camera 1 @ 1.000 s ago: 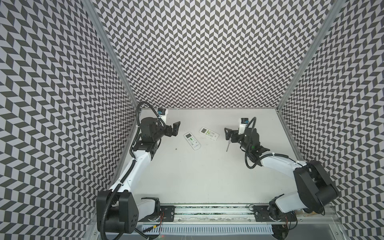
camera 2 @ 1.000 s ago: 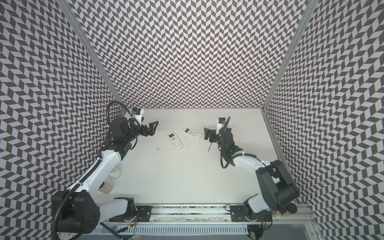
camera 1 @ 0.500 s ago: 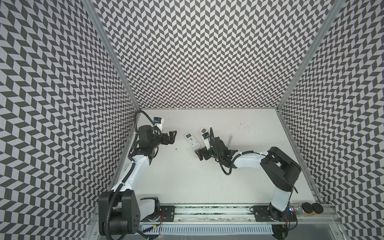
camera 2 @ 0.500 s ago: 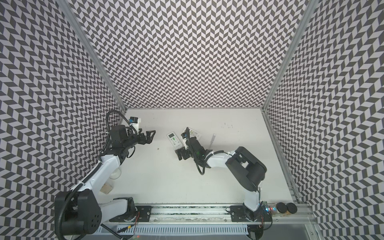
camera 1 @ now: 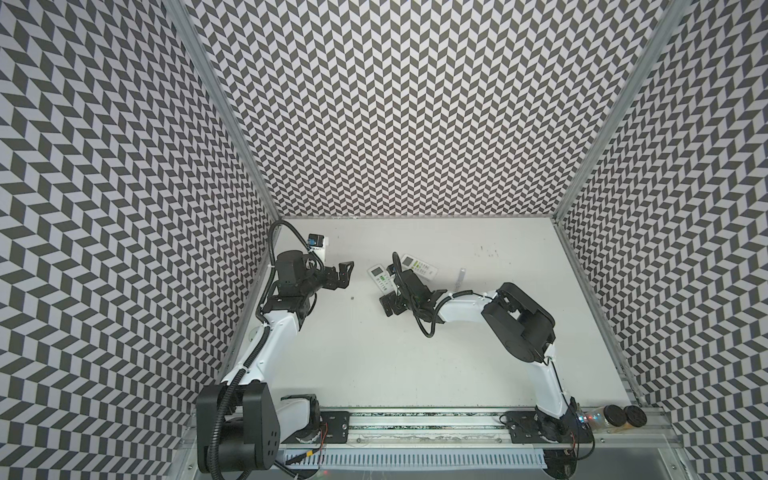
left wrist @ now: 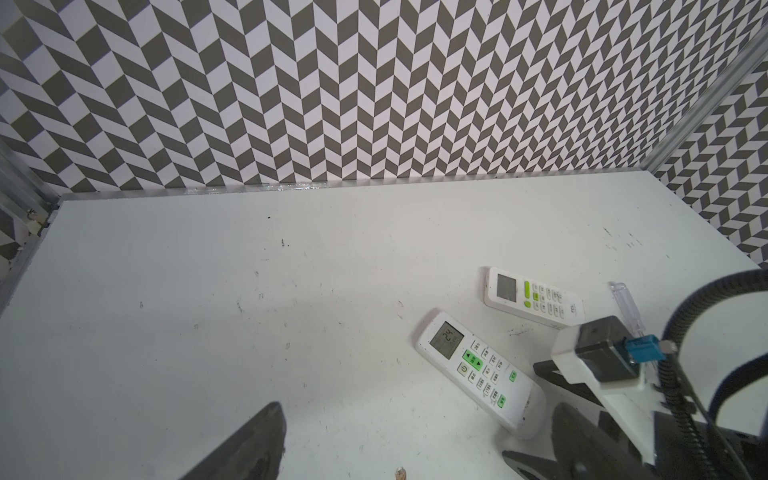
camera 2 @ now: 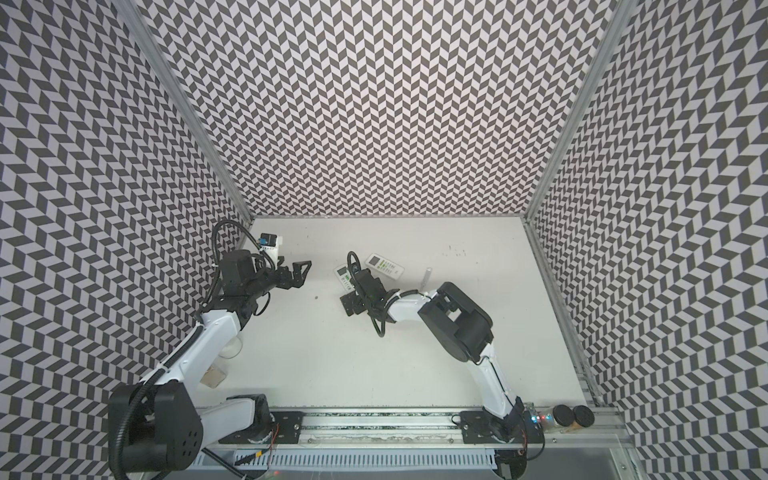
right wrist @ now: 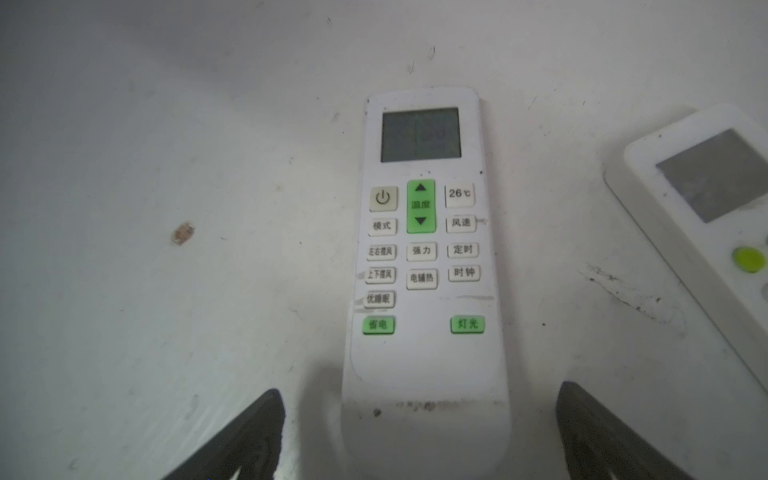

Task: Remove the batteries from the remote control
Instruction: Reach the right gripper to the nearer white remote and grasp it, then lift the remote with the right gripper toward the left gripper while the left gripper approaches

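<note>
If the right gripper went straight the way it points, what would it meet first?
Likely the white remote control with green buttons: its near end lies inside the open right gripper. Depth unclear.

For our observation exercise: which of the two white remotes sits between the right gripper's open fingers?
The green-arrow remote, left of the TCL remote in a top view; the right gripper straddles its end.
</note>
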### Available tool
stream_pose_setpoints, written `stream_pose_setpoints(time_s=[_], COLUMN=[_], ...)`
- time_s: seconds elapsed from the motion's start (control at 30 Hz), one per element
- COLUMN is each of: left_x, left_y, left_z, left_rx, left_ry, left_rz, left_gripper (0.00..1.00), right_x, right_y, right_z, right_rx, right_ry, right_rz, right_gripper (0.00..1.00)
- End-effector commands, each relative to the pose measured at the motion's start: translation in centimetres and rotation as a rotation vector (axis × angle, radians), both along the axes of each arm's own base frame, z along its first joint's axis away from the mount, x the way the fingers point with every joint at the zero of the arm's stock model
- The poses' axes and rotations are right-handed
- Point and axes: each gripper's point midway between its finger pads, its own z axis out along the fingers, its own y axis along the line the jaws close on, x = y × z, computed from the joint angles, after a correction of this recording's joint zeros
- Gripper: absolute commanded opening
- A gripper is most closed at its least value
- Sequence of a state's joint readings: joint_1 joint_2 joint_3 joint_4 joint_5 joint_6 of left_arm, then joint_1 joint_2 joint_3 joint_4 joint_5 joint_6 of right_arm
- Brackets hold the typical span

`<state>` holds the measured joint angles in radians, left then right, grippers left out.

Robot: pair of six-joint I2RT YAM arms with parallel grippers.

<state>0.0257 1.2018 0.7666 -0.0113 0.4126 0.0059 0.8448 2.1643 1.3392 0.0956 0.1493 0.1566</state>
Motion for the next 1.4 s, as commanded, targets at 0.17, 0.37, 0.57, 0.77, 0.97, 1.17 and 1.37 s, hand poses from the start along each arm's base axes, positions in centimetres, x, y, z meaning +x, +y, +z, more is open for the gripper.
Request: stream_pose_setpoints(time_s=[0.17, 0.37, 0.57, 0.77, 0.97, 1.17, 1.37], left_x=[0.1, -0.1, -0.2, -0.1, 0.2, -0.2, -0.3], left_y=[-0.3, -0.7, -1.0, -2.1, -2.1, -3.0, -4.2], left_z=[2.5, 2.6, 3.0, 5.6, 7.5, 10.4, 14.6], left_rx=[0.040, 0.068, 0.088, 0.163, 0.231, 0.378, 0.586], left_ry=[-0.062, -0.079, -0.092, -0.121, -0.146, -0.236, -0.370], left_rz=[-0.010, -0.028, -0.048, -0.129, -0.125, -0.185, -0.300], left_gripper=[1.00, 1.00, 1.00, 1.00, 1.00, 1.00, 1.00], right_x=[2.4, 2.6, 3.0, 3.0, 2.3, -0.3, -4.7], right_y=[0.7, 1.6, 2.1, 2.4, 2.6, 1.2, -1.4], right_z=[-0.8, -2.1, -2.4, -1.1, 0.6, 6.3, 11.5], right_rx=[-0.066, -0.066, -0.070, -0.069, -0.039, 0.048, 0.172], right_ry=[-0.052, -0.036, -0.044, -0.049, -0.049, -0.084, -0.096], right_rz=[-0.021, 0.007, 0.022, 0.054, 0.094, 0.140, 0.203], right_gripper=[0.99, 0.91, 0.81, 0.66, 0.49, 0.48, 0.49])
